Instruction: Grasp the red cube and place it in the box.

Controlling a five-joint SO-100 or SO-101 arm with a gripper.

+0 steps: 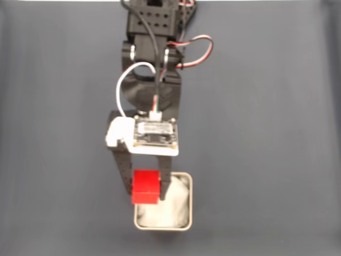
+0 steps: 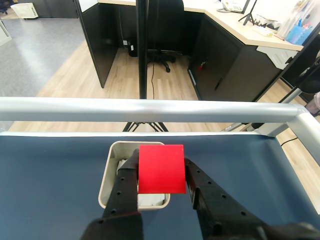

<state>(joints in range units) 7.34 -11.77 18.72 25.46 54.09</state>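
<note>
- Nearest the lens in the wrist view are the gripper's 2 black perforated fingers, closed snugly on the red cube, 1 on each side face.
- The red cube sits between the fingertips, lifted clear of the table; in the fixed view it hangs over the box's rim on the side of the thicker finger, partly above the lining rather than centred.
- Handling, as a judgement: the cube looks rigid, light and smooth-faced, with sharp edges. It should neither crush nor deform, but flat glossy sides could slip if the grip loosens early. The present hold across 2 opposite faces, near mid-height, seems the right one.
- Just beyond and below the fingertips lies the box, a pale-rimmed square with rounded corners and a white soft lining, which should cushion a short drop.
- Further out is the dark table mat, then a silver rail across the table's far edge, with office desks and floor behind.
- Hidden or unclear: the cube covers most of the box's interior in the wrist view, and its underside and height above the lining cannot be judged. The lining is possibly bunched tissue, too blurred to tell.
</note>
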